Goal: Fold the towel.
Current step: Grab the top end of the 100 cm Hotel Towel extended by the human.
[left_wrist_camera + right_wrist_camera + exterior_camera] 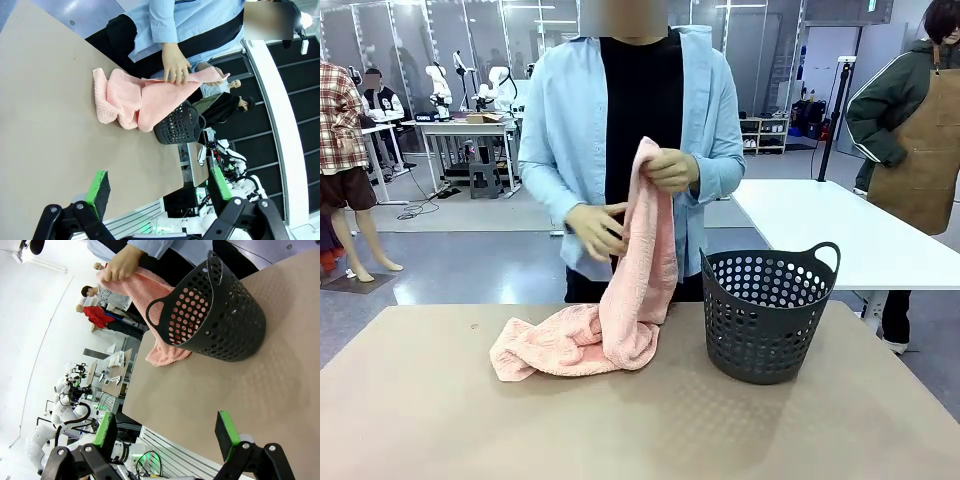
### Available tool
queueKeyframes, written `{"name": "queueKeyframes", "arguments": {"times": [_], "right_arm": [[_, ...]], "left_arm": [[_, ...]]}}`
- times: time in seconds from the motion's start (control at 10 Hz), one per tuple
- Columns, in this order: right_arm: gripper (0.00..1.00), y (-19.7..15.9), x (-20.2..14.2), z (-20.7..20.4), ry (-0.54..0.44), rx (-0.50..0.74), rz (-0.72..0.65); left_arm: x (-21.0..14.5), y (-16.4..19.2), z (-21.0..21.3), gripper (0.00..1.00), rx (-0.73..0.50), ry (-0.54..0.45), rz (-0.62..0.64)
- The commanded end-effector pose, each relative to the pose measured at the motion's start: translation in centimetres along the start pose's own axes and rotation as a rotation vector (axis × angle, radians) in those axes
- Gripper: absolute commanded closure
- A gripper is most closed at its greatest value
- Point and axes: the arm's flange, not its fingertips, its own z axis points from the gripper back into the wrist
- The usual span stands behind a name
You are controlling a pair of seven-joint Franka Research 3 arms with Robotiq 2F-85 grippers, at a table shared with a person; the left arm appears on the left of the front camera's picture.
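Observation:
The pale pink towel [620, 300] is partly lifted off the tan table [620, 430]. A person in a light blue shirt holds its upper part with both hands [670, 168], while its lower part lies bunched on the table. The towel [145, 100] also appears in the left wrist view, and the towel [160, 347] shows behind the basket in the right wrist view. My left gripper [157, 187] is open, well back from the towel. My right gripper [167, 427] is open too, with nothing between its fingers, short of the basket.
A dark grey perforated basket [767, 312] with two handles stands upright just right of the towel. A white table [840, 230] sits behind at the right, with another person beside it.

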Motion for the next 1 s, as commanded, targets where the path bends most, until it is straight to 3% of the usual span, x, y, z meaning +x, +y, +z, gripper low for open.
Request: {"name": "queueKeyframes", "arguments": {"times": [0.0, 0.9], "right_arm": [[0.00, -0.06, 0.20, 0.04, -0.012, 0.011, 0.010], [0.00, -0.06, 0.20, 0.04, -0.012, 0.011, 0.010]], "left_arm": [[0.01, 0.03, 0.00, 0.00, -0.012, 0.002, -0.002], [0.01, 0.03, 0.00, 0.00, -0.012, 0.002, -0.002]]}}
